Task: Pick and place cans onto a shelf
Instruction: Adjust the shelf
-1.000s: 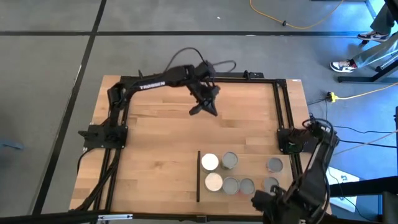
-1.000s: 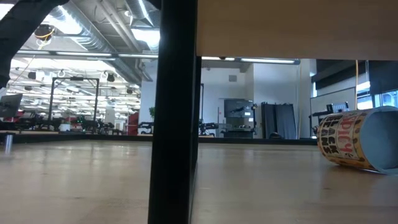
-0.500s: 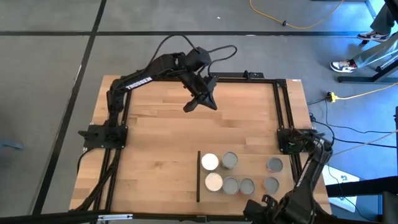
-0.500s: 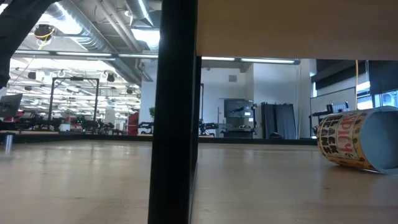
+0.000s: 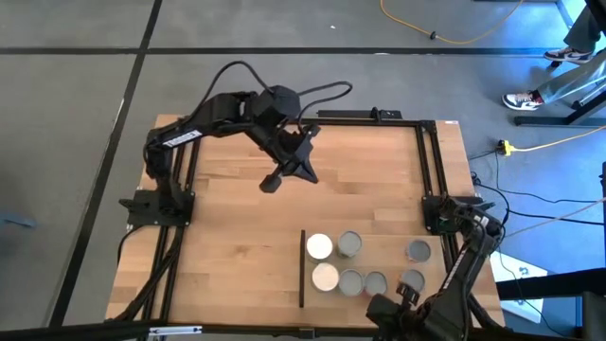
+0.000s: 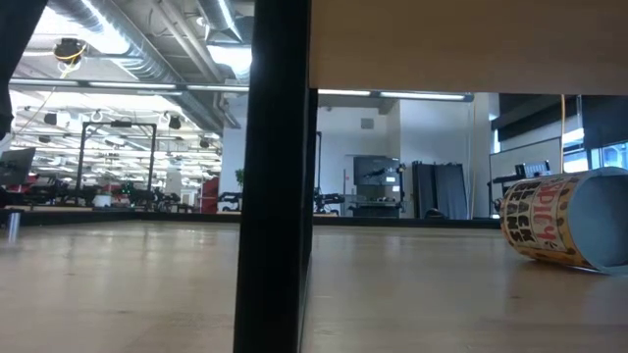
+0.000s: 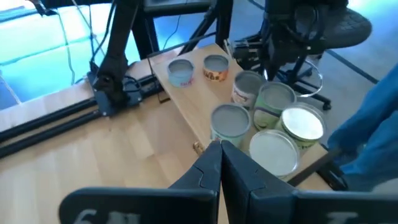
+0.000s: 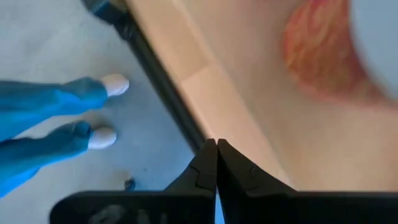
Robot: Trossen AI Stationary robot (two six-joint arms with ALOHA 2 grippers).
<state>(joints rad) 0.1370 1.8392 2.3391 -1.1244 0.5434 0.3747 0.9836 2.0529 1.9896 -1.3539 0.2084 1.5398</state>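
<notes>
My left hand (image 5: 272, 182), pinched together and empty, has swung further from the short silver-topped metal cans (image 5: 350, 244); placing looks finished.

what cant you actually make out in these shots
- High view: the right gripper is partly cut off by the bottom edge.
- Low view: a black post and a wooden board block much of the scene; only one can, lying on its side, shows, cropped at the right edge.
- Right wrist view: an orange blur, too close to identify.
- High view: can labels too small to read.
</notes>
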